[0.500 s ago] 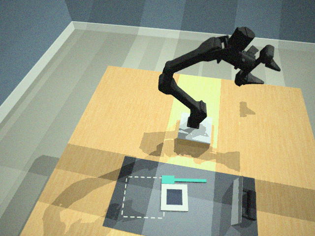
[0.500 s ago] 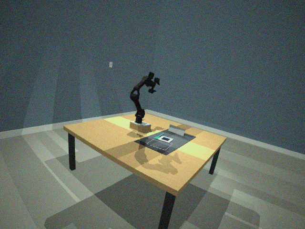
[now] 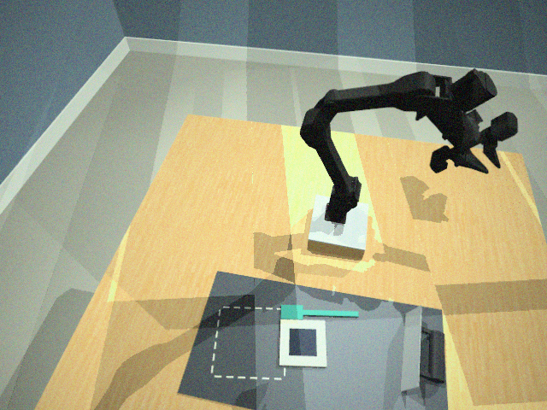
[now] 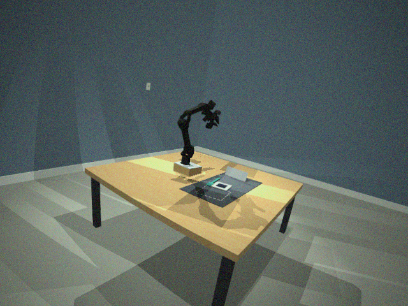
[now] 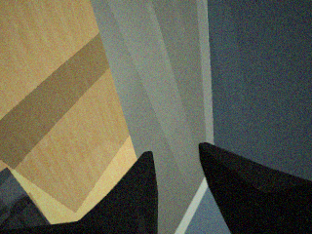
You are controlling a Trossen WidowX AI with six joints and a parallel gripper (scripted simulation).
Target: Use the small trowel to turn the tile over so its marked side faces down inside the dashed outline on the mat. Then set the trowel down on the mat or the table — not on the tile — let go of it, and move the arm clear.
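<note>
The tile (image 3: 302, 342) (image 4: 221, 185) lies flat on the mat (image 3: 357, 357) (image 4: 245, 186), with a dark square in a white border facing up. Its left edge covers part of the right side of the dashed outline (image 3: 251, 377); most of the tile is outside it. The teal trowel (image 3: 330, 313) (image 4: 215, 181) lies on the mat along the tile's arm-side edge, its blade at the outline's corner and its handle pointing right. My gripper (image 3: 493, 169) (image 4: 217, 124) (image 5: 175, 155) is partly open and empty, high above the table, far from trowel and tile.
A light grey upright panel (image 3: 411, 350) (image 4: 236, 173) stands at the mat's right side, with a dark bracket (image 3: 436, 354) behind it. The arm's base block (image 3: 338, 229) (image 4: 187, 169) sits on the table (image 3: 198, 198) (image 4: 145, 184) behind the mat.
</note>
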